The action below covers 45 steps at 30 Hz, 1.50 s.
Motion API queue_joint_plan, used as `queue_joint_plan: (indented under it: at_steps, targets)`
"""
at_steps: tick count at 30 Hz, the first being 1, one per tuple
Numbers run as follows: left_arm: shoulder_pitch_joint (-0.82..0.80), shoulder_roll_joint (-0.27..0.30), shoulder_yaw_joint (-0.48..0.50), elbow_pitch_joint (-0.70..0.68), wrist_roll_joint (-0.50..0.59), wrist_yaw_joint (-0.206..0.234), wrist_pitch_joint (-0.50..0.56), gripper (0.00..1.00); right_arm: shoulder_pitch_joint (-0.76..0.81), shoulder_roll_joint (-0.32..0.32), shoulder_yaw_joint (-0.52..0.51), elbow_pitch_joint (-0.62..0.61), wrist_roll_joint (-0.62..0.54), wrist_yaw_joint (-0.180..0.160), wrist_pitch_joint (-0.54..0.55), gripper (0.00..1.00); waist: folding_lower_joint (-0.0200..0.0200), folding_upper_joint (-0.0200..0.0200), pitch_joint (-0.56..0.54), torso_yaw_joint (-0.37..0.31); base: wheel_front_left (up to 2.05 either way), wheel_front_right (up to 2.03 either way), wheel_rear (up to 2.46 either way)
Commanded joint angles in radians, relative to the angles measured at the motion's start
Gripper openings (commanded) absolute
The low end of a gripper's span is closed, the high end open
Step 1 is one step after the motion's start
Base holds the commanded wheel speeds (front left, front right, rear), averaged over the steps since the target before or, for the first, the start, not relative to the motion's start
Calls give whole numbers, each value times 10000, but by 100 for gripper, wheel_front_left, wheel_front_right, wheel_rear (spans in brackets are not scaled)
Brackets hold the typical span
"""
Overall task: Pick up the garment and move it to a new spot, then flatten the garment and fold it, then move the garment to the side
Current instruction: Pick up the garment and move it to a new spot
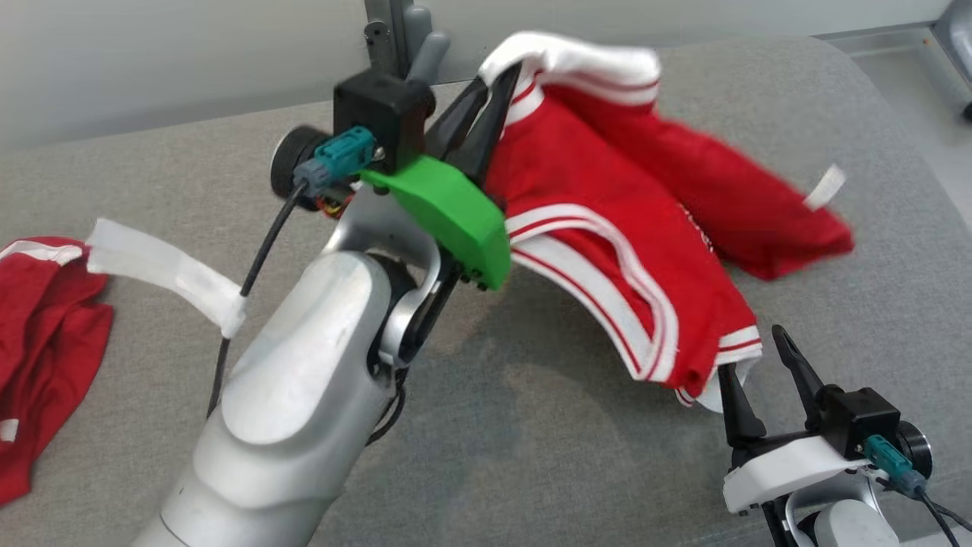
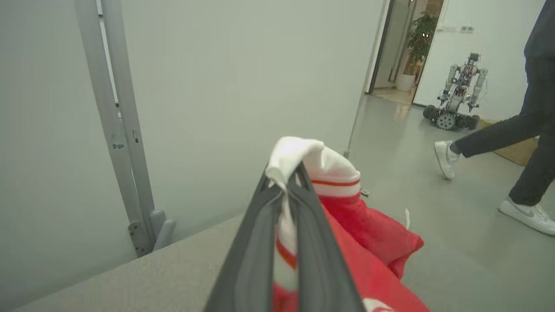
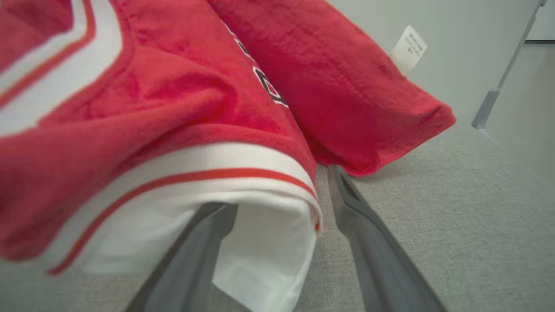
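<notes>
Pick-up underway: left gripper [image 1: 497,80] jaws clamped on the garment [image 1: 600,175]. Right gripper [image 1: 752,351], jaws wide, empty, is at its hem.

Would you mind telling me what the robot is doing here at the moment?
The robot's left gripper is shut on the white-trimmed edge of a red garment, holding it up so it drapes down to the grey surface. The right gripper is open at the garment's lower hem, not gripping it. Another red garment lies off to the robot's left.
</notes>
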Motion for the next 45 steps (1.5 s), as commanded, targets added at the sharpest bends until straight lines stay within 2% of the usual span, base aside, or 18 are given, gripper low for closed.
queue_joint_plan:
  at_steps: [1, 9, 10, 14, 19, 20, 21, 25, 29, 34, 39, 42, 45]
  targets:
    - [338, 297, 186, 674, -133, 73, -140, 0, -72, -9, 27, 28, 86, -3, -34, 100, 0, 35, 317, -334, 0, 0, 0]
    - [643, 1214, 901, 4617, -232, 247, -935, 0, -218, -9, 73, 190, 184, -3, -34, 100, 0, 35, 583, -435, 0, 0, 0]
    - [643, 1214, 901, 4617, -232, 247, -935, 0, -218, -9, 73, 190, 184, -3, -34, 100, 0, 35, 583, -435, 0, 0, 0]
    - [565, 1218, 1132, 6052, -394, 84, -1420, 0, -235, -8, 109, 262, 105, -3, -34, 100, 0, 35, 535, -405, 0, 0, 0]
    - [507, 967, 1285, 7359, -629, -194, -2252, 0, -162, -9, 133, 295, -9, -3, -34, 100, 0, 35, 388, -304, 0, 0, 0]
    - [482, 916, 1360, 7562, -690, -213, -2510, 7, -133, -8, 146, 300, -51, -3, -34, 100, 0, 35, 349, -278, 0, 0, 0]
    - [526, 767, 1390, 7915, -774, -353, -2882, 100, -53, -8, 151, 326, -88, -3, -34, 100, 0, 35, 239, -235, 0, 0, 0]
    - [907, 561, 1332, 8288, -896, -726, -3402, 100, 91, -10, 168, 335, -189, -3, -34, 100, 0, 35, -93, -224, 0, 0, 0]
    - [1794, 605, 1756, 7237, -689, -148, -4105, 100, 384, -18, -183, 37, -441, -3, -34, 100, 0, 35, -467, -169, 0, 0, 0]
    - [3991, 757, 2436, 3616, 619, 443, -4120, 100, 677, -68, -580, -418, -680, -3, -34, 100, 0, 35, -661, -5, 0, 0, 0]
    - [6173, 639, 2878, 770, 1890, 441, -4127, 100, 882, -148, -1006, -875, -818, -3, -34, 100, 0, 35, -826, 85, 0, 0, 0]
    - [7232, 469, 3230, -216, 2431, 302, -4128, 100, 1076, -154, -1290, -1092, -886, -3, -34, 100, 0, 35, -973, 141, 0, 0, 0]
    - [8083, 276, 3463, -633, 2790, 145, -4125, 100, 1310, -174, -1554, -1164, -927, -3, -34, 100, 0, 35, -1177, 218, 0, 0, 0]
